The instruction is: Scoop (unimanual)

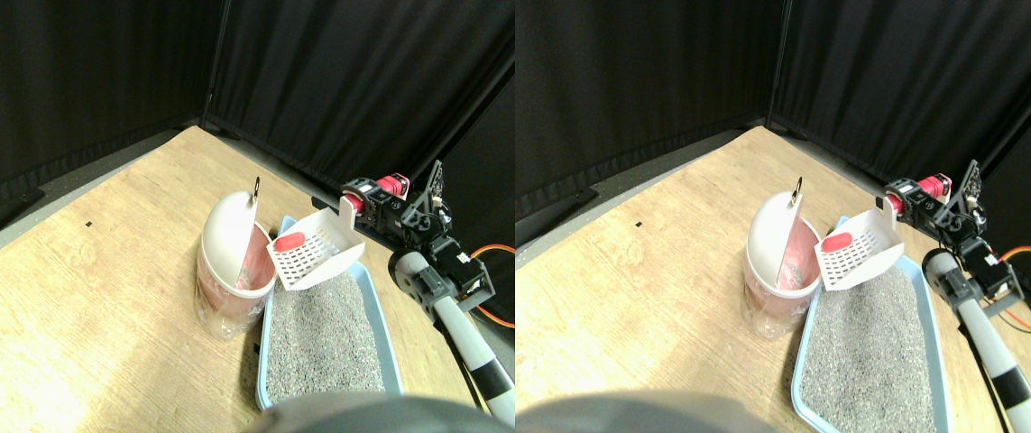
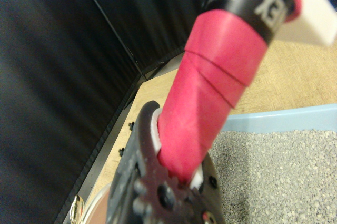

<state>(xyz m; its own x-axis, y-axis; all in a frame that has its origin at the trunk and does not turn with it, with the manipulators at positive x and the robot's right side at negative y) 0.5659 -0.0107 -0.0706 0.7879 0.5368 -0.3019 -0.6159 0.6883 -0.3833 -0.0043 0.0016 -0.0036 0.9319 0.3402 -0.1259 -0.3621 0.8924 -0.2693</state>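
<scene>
**Scoop with red piece held above the tray, beside the bin**

I see the end effector [image 1: 369, 204] of the right manipulator clenched on the red wrapped handle [image 2: 210, 87] of the white slotted scoop [image 1: 315, 250]. In the wrist view the handle sits plainly between the jaws. The scoop is raised over the far end of the light blue tray [image 1: 386, 316], which is filled with grey litter [image 1: 321, 338]. A red piece [image 1: 287, 241] lies inside the scoop, on its slotted floor. Just beside the scoop stands a white bin [image 1: 231, 257] with a tilted swing lid; its inside looks pink. The scoop edge is very near the bin rim; I cannot tell if they touch. All stands on the wooden surface [image 1: 73, 298].
</scene>
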